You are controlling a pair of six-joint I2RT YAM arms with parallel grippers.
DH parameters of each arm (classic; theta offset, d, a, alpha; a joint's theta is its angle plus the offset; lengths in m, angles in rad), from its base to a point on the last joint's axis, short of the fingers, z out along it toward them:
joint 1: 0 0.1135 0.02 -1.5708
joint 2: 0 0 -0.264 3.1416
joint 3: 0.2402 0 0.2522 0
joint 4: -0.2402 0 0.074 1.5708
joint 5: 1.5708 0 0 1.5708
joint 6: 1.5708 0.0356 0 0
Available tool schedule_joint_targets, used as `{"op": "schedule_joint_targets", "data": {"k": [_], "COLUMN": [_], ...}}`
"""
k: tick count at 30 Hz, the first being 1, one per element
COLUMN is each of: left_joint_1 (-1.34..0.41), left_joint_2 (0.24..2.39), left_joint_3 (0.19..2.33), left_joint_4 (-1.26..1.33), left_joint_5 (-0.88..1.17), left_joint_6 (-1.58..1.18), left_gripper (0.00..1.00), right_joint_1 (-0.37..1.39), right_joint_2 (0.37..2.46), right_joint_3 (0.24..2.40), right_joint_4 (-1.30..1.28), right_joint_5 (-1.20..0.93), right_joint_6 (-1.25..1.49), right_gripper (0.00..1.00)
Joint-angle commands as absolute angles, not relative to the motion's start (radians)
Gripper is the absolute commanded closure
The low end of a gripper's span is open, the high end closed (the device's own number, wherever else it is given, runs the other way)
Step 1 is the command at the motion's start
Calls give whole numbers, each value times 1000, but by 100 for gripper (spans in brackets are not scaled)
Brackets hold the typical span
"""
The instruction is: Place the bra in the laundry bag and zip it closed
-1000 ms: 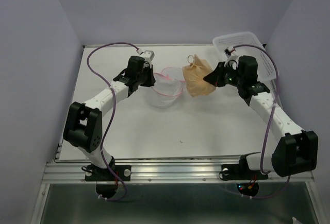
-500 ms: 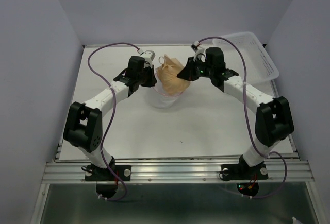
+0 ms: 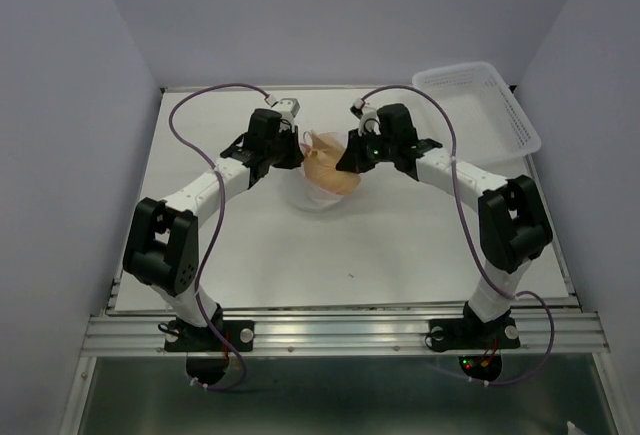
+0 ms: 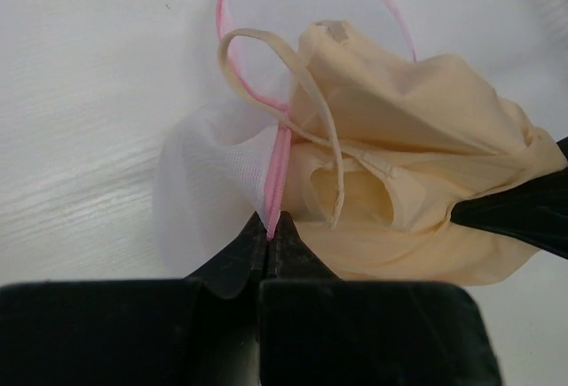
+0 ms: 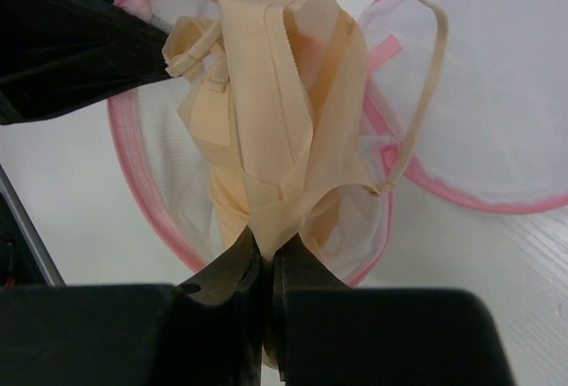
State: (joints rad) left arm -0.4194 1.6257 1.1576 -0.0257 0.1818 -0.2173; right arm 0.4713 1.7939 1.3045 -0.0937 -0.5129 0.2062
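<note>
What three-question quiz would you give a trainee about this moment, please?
1. True or false: the right gripper is shut on the bra.
2. The left gripper pinches: A) the pink rim of the laundry bag; B) a bra strap; C) nothing.
3. Fill in: the bag's lid is ___ (open or zipped).
Key: 1 true; 2 A; 3 open.

Beige bra (image 3: 330, 163) drooping into open (pink-rimmed) laundry bag (image 4: 217, 160).
</note>
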Motion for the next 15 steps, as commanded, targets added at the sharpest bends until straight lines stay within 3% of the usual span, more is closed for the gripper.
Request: {"op": "schedule_joint_targets", "data": {"k": [1,6,15], "left_joint_1": [-425,-425,-431], "left_joint_2": [1601,1605,1566], "left_joint_3": [1190,1206,1171], "left_joint_4": [-15,-35,-18], "left_joint_5": [158,140,170], "left_joint_6": [-216,-209,-155], "left_gripper": [100,100,100], "right_joint_1": [505,525,525], "right_joint_2": [1795,1822,1966], "right_joint_3": [1309,1312,1428], "right_joint_4": [-139,-166,-203], "right_joint_5": [-577,-725,-707], "right_joint_6": [124,60,78], "right_gripper": [99,99,99]}}
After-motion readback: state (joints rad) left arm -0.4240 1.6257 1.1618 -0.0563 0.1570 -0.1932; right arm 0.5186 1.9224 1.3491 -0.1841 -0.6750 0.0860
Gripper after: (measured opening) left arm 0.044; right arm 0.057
